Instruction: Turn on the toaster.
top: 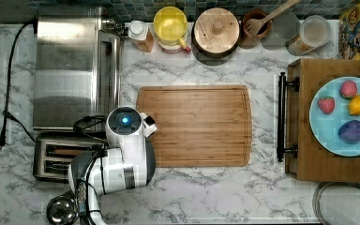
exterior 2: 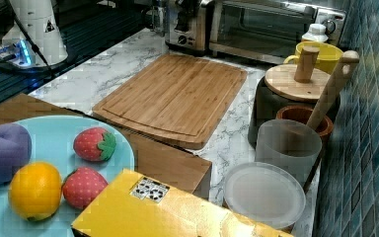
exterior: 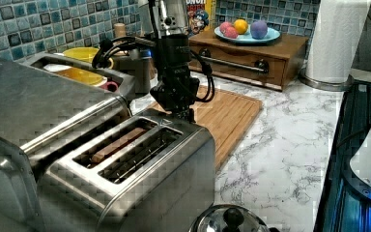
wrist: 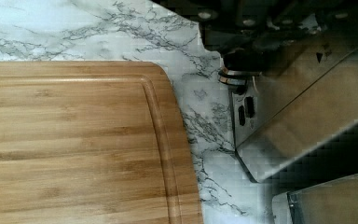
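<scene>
The toaster (exterior: 140, 164) is a boxy brushed-steel unit with two long dark slots, close up in the left view. In the top view the toaster (top: 56, 157) sits at the lower left, and my arm covers its right end. My gripper (exterior: 179, 108) hangs at a slant over the toaster's far end in the left view, level with its top edge. The wrist view looks down the toaster's end face (wrist: 279, 116), with a round knob (wrist: 233, 77) and dark gripper parts just above it. The lever is hidden behind the gripper. In the right view the toaster (exterior 2: 190, 22) stands at the counter's far end.
A large steel toaster oven (top: 70, 70) stands right beside the toaster. A wooden cutting board (top: 194, 125) lies mid-counter, just past the toaster's end. A round steel kettle lid (top: 61, 211) sits on the toaster's other side. Jars line the back wall, and a wooden box (top: 304, 117) carries a plate of fruit.
</scene>
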You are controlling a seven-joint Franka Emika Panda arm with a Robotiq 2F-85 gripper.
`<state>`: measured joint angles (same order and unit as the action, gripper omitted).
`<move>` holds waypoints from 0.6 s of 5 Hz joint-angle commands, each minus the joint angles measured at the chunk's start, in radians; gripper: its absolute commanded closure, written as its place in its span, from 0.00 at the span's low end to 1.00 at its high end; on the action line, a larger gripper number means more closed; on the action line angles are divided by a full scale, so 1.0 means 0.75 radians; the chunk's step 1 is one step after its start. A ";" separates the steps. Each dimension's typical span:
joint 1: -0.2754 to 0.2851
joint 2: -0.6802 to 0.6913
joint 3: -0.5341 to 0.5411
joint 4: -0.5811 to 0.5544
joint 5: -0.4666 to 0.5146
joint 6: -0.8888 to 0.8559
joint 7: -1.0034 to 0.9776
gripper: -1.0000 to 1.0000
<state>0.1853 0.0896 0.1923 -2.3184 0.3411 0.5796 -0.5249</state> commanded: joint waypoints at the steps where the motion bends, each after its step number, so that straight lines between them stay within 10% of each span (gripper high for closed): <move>1: 0.076 0.214 0.057 -0.125 0.014 0.147 -0.003 1.00; 3: 0.052 0.215 0.080 -0.125 0.007 0.149 0.002 1.00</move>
<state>0.1703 0.0913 0.2083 -2.3164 0.3354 0.5801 -0.5249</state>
